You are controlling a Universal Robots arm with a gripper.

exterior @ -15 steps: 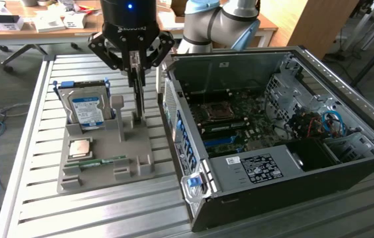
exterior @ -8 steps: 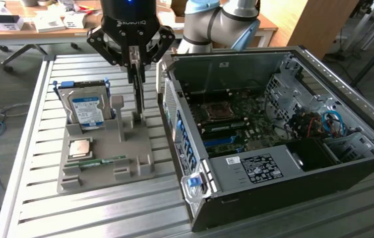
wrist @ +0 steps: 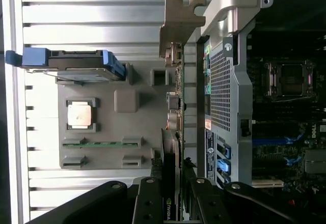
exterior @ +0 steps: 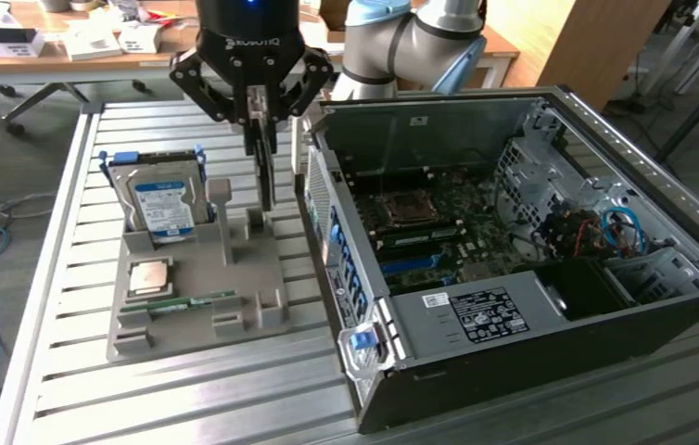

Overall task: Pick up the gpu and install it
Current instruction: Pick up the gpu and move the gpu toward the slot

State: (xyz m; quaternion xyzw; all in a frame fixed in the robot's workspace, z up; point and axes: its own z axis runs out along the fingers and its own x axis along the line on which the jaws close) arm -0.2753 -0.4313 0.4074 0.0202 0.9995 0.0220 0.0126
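Above the grey holder (exterior: 189,278) on the slatted bench (exterior: 65,371) hung the gpu (exterior: 267,185) on edge, upper centre of the exterior view. Jaws pinched its top; it seemed lifted, but not yet installed in the open case (exterior: 511,371).

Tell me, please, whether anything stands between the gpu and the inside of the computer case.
Yes: the gpu hangs upright above the gray holder, and the nearest wall of the computer case rises between it and the motherboard. The case is open on top. Nothing visible lies between the gripper and the card.
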